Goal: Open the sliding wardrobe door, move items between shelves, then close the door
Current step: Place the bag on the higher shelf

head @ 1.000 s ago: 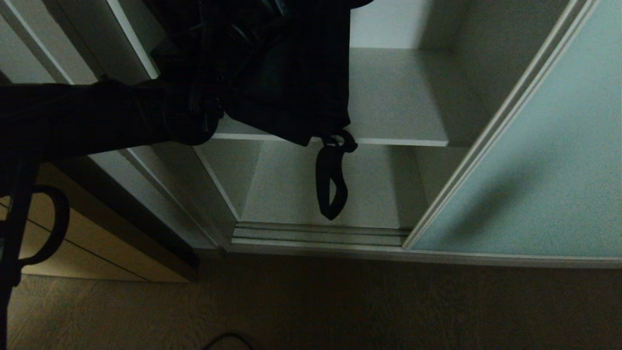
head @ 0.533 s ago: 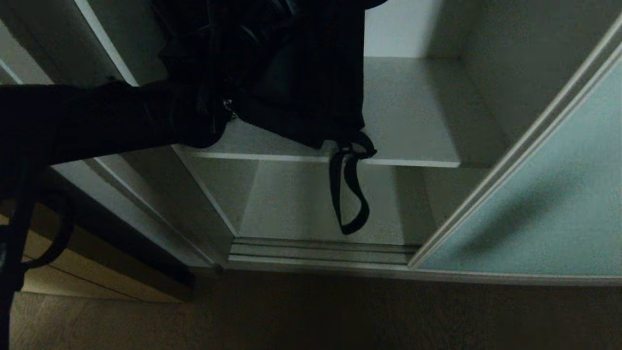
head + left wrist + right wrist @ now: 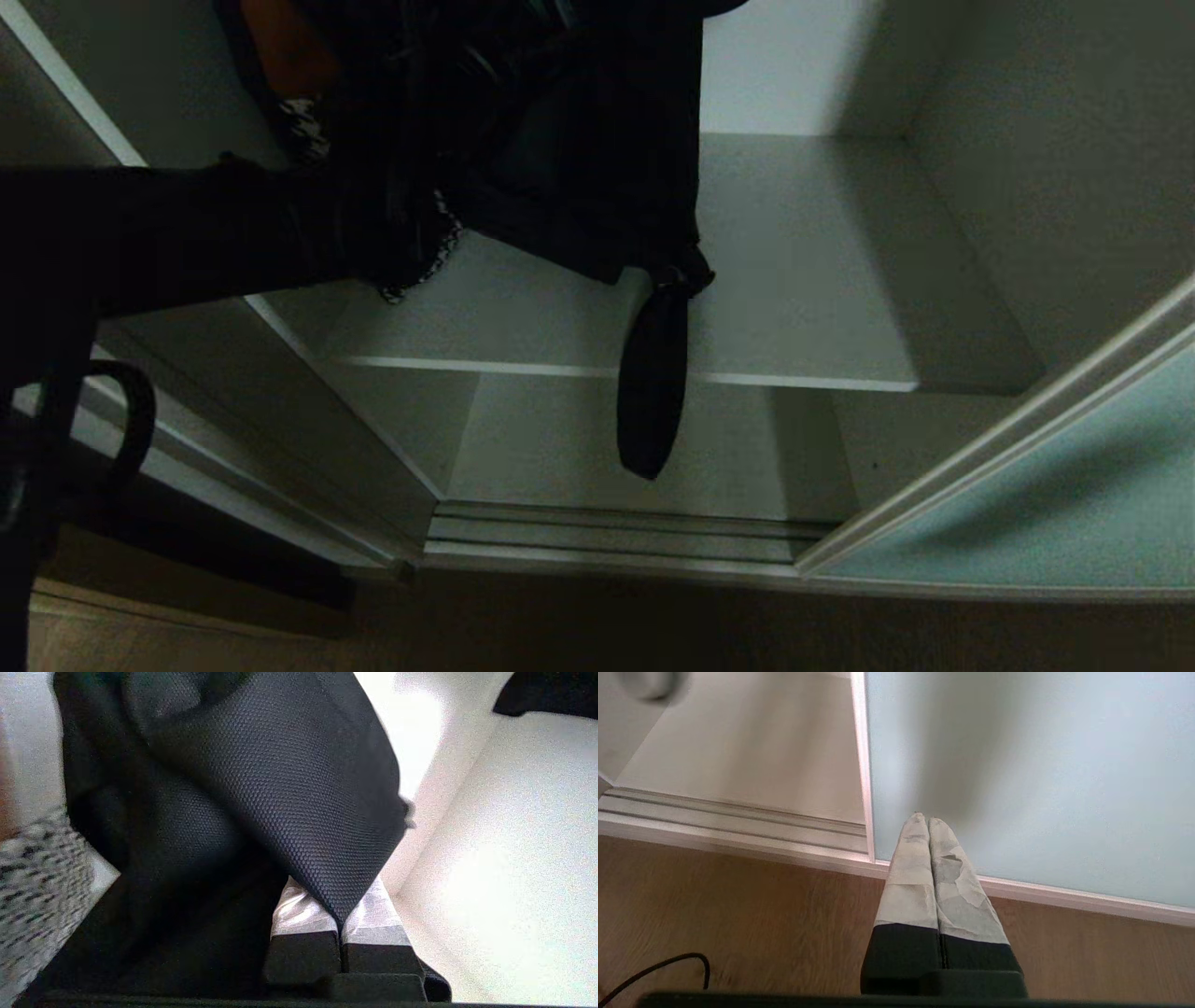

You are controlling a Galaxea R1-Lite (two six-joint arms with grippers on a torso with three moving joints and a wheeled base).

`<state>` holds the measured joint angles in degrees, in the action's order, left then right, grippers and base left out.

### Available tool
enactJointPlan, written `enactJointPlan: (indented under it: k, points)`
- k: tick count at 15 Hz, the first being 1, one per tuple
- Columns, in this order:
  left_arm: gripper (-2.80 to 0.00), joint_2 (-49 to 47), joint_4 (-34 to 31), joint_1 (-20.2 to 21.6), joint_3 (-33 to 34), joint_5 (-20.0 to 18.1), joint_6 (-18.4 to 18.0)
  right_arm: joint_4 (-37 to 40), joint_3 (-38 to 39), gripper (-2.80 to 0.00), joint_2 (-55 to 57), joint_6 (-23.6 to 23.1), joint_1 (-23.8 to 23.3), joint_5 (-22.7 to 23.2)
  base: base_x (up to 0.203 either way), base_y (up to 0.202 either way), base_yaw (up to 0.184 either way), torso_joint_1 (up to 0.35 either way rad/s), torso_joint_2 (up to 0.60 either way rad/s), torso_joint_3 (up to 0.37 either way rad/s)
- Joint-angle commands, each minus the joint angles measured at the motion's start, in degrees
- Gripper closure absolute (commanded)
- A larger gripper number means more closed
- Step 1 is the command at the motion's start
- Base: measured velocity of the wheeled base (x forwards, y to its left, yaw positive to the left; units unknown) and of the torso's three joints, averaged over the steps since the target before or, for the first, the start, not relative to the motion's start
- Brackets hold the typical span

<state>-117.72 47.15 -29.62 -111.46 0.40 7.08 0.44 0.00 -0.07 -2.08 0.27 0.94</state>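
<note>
My left gripper is shut on a fold of the floppy black bag. In the head view this bag hangs from my dark left arm above the pale shelf. Its strap dangles past the shelf's front edge. Behind it on the left is the houndstooth bag with an orange top, also seen in the left wrist view. The frosted sliding door stands slid to the right, leaving the compartment open. My right gripper is shut and empty, low in front of the door glass.
A ribbed silver floor track runs along the wardrobe's foot above the wooden floor. A lower shelf board lies below the first. The compartment's side wall stands at the left. A black cable lies on the floor.
The whole head view has slid downward as the camera moved towards the wardrobe. The black bag now hangs farther in over the shelf. The houndstooth bag has come into view.
</note>
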Motion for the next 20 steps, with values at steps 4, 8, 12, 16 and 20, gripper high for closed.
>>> enactJointPlan:
  k: [4, 8, 12, 16, 20]
  points:
    - [0.00, -3.23, 7.00, 0.89, -0.16, 0.27, 0.22, 0.00, 0.00, 0.00, -0.01, -0.02, 0.00, 0.03, 0.000, 0.000, 0.000, 0.000, 0.00, 0.000]
    - [0.00, -7.46, 14.80, 2.21, -0.16, 0.28, -0.28, 0.00, 0.00, 0.00, -0.01, -0.02, 0.00, 0.03, 0.000, 0.000, 0.000, 0.000, 0.00, 0.000]
    - [0.00, -10.33, 15.17, 2.89, -0.16, 1.90, -0.38, 0.00, 0.00, 0.00, -0.01, -0.02, 0.00, 0.03, 0.000, 0.000, 0.000, 0.000, 0.00, 0.000]
    - [0.00, -11.21, 15.75, 3.17, -0.16, 2.67, -0.14, 0.00, 0.00, 0.00, 0.04, -0.02, 0.00, 0.03, 0.000, 0.000, 0.000, 0.000, 0.00, 0.000]
    - [-2.80, -11.19, 9.73, 3.09, -0.16, 1.95, 1.78, 0.00, 0.00, 0.00, -0.01, -0.02, 0.00, 0.03, 0.000, 0.000, 0.000, 0.000, 0.00, 0.000]
